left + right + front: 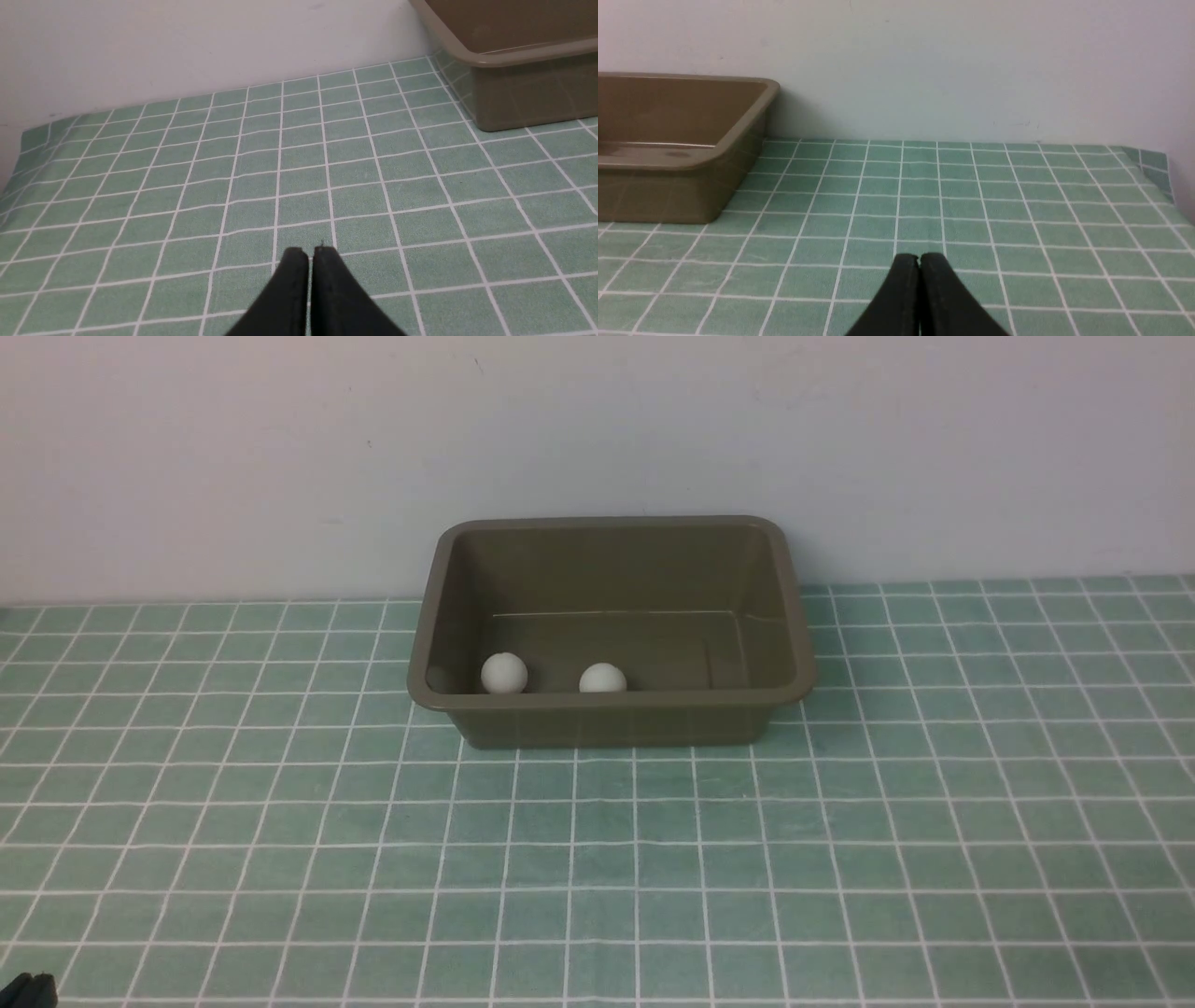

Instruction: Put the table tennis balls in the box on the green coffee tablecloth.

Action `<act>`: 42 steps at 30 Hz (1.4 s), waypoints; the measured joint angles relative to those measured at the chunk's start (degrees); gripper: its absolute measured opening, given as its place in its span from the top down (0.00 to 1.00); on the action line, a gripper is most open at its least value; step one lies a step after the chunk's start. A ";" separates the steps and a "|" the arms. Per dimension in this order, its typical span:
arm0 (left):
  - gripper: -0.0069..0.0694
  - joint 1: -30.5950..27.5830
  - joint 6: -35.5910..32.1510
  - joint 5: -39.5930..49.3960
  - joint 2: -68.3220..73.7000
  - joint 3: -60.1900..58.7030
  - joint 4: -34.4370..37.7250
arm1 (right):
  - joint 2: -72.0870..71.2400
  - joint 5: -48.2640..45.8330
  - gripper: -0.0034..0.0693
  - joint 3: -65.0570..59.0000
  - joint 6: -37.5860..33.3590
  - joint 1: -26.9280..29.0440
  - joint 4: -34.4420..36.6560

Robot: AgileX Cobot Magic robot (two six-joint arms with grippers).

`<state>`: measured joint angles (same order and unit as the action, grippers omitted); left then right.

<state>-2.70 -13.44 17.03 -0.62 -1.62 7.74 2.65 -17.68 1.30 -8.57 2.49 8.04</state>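
Observation:
The olive-brown box [611, 719] stands on the green coffee tablecloth [597, 859] close to the back wall. Two white table tennis balls lie inside it by the near wall, one at the left [504, 673] and one nearer the middle [602, 679], partly hidden by the rim. In the left wrist view my left gripper [310, 252] is shut and empty over bare cloth, with the box [528, 88] some way ahead of it. In the right wrist view my right gripper [919, 258] is shut and empty, well apart from the box [668, 186]. Only a dark bit of an arm [28, 991] shows in the front view.
A plain pale wall [597, 448] rises right behind the box. The cloth's side edges show in the wrist views [21, 144] [1157, 168].

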 joint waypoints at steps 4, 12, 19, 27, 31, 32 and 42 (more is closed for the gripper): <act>0.91 0.00 0.00 0.00 0.00 0.00 0.00 | -2.44 0.00 0.97 -2.52 0.00 0.02 1.46; 0.91 0.00 0.00 0.00 0.00 0.00 0.00 | -3.37 -0.09 0.97 -2.93 0.00 0.02 2.06; 0.91 0.00 0.00 0.00 0.00 0.00 0.00 | -3.36 -1.42 0.97 -2.93 0.00 0.02 2.18; 0.91 0.00 0.00 0.00 0.00 0.00 0.00 | -3.36 -1.61 0.97 -2.93 0.00 0.02 2.23; 0.91 0.00 0.00 0.00 0.00 0.00 0.00 | -3.36 -1.61 0.97 -2.93 0.00 0.02 2.23; 0.91 0.00 0.00 0.00 0.00 0.00 0.00 | -3.36 -1.61 0.97 -2.93 0.00 0.02 2.23; 0.91 0.00 0.00 0.00 0.00 0.00 0.00 | -3.36 -1.61 0.97 -2.93 0.00 0.02 2.23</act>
<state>-2.70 -13.44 17.03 -0.62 -1.62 7.74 -0.71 -19.30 -1.63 -8.57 2.51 10.27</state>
